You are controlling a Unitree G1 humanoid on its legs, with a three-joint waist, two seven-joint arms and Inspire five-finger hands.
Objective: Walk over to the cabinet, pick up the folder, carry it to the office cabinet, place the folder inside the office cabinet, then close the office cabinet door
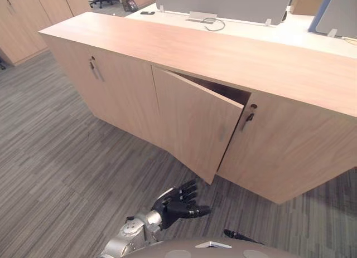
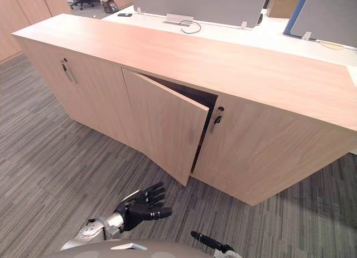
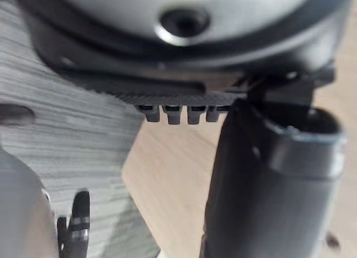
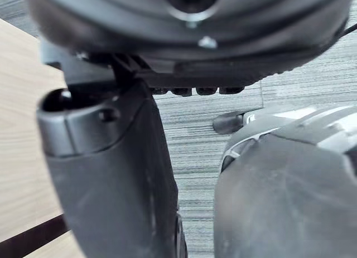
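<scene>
A long, low cabinet of light wood (image 1: 223, 52) runs from the upper left of the frame to the right edge, standing on grey striped carpet (image 1: 56, 157). Its middle door (image 1: 195, 124) is ajar. The door's left edge sits at the cabinet front and its right, free edge is swung outward, leaving a dark wedge of interior along the top. The inside is too dark to tell whether the folder lies there. The closed door to the left carries a slim dark handle (image 1: 93, 68), and the closed door to the right has a small dark lock with a key (image 1: 248, 117) just beside the gap.

The robot's left hand (image 1: 177, 205) hangs at the lower centre of the frame, below the ajar door's bottom corner and apart from it. Its dark fingers are spread and straight, and it grips nothing. The right hand (image 2: 207, 241) shows as a dark tip at the bottom edge, right of the left hand. Its fingers are spread.

Behind the cabinet, across the top of the frame, stands a white desk (image 1: 251, 29) with grey partition screens (image 1: 223, 1) and a looped grey cable (image 1: 215, 25).
</scene>
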